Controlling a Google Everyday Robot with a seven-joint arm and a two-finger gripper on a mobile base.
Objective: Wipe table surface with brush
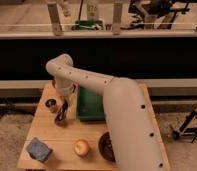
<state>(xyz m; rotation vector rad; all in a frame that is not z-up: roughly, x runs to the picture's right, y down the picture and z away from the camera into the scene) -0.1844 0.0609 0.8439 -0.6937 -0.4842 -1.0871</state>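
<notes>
The table surface (47, 127) is a light tan wooden top seen from above. My arm reaches in from the lower right and bends over the table's back left. My gripper (65, 102) points down just left of the green tray and is shut on the brush (61, 116). The brush is a slim dark stick that hangs at a slant from the gripper. Its lower end touches the wood at the left middle of the table. The arm hides the right part of the table.
A small dark cup (51, 103) stands just left of the brush. A green tray (89, 105) lies right of the gripper. A blue-grey sponge (39, 149), an apple (82, 147) and a dark bowl (106, 147) sit along the front edge.
</notes>
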